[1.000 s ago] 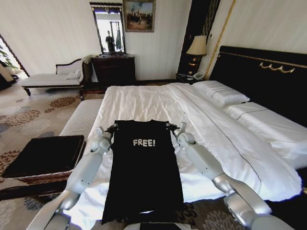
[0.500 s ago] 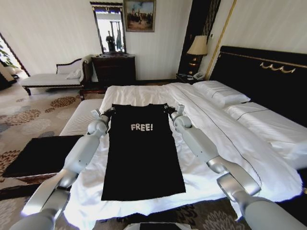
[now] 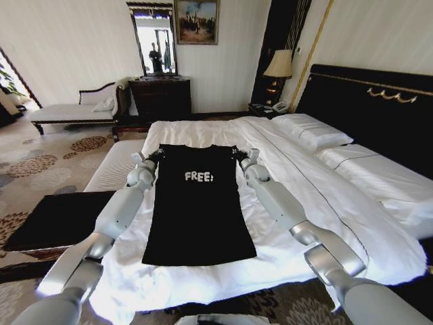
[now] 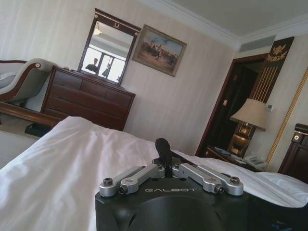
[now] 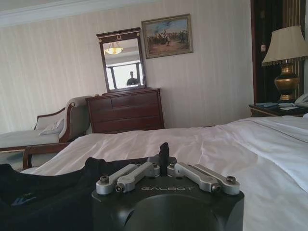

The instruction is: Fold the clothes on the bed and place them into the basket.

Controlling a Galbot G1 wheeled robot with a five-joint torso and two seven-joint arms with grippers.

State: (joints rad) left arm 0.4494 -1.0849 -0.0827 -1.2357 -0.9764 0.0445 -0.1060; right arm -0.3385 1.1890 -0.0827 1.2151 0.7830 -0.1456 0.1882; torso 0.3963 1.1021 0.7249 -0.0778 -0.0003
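The clothes, a black T-shirt with white "FREE!" on the chest, are held up by the shoulders over the white bed, hem toward me. My left gripper is shut on its left shoulder. At the other shoulder my right gripper is shut too. Both arms stretch far forward along the shirt's sides. In the left wrist view the left gripper has its fingers pressed together over the duvet. The right gripper shows the same in the right wrist view, with black fabric beside it. The basket, brown wicker with black lining, sits on the bench at my left.
A cream bench runs along the bed's left side past the basket. Pillows and a tall black headboard lie to the right. A dark dresser, a white chaise and a lamp line the far wall.
Both arms have reached farther up the bed and drawn the shirt with them. Its hem, which hung over the foot edge, now rests flat on the duvet.
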